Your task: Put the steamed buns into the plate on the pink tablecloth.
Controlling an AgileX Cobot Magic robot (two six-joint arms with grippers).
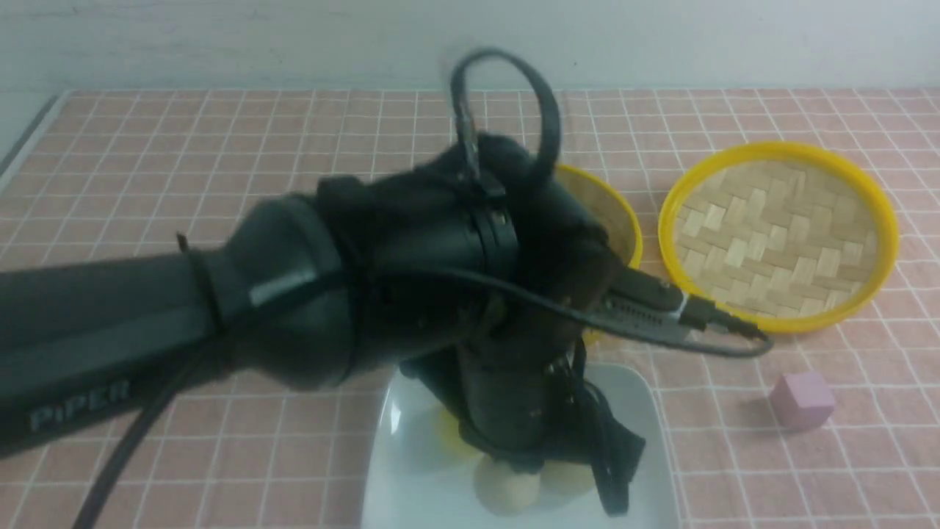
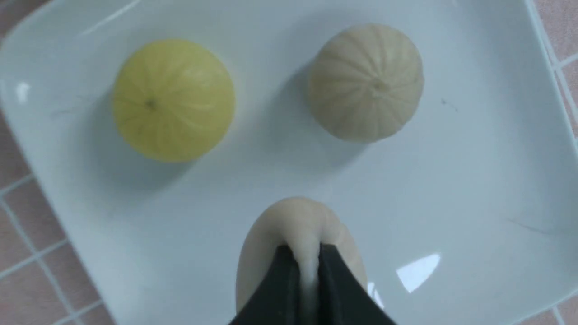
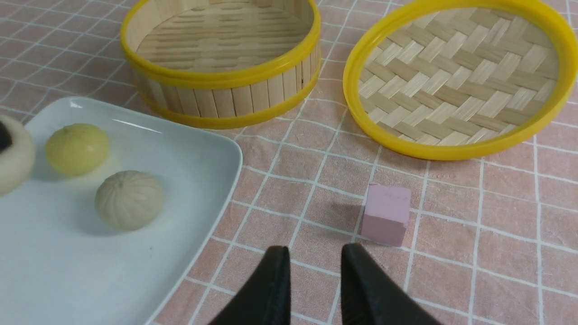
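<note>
The left fingers (image 2: pixel 280 289) are pinching a pale bun (image 2: pixel 293 225) over the plate (image 2: pixel 474 180), while the right fingers (image 3: pixel 271 289) are hanging slightly apart and empty.

Nearest the robot, the glossy white square plate, round-cornered with a raised rim, is lying on the pink tablecloth (image 3: pixel 451 271), a salmon cloth gridded with thin white lines that is covering the tabletop. The black tapered left fingers are squeezing the soft, smooth dough so that it is bulging between them; whether it is touching the plate I cannot tell. A yellow bun (image 2: pixel 174 99) and a beige bun (image 2: pixel 365 81) are sitting apart on the plate, both round with fine pleats running to a centre dimple. Off the plate's right edge, a small matte pink cube (image 3: pixel 386 214) is standing on the cloth. Farther back, a round bamboo steamer (image 3: pixel 221 67) with yellow rims is standing open, and just beside it a woven lid (image 3: pixel 456 76) ringed in yellow is lying flat.
</note>
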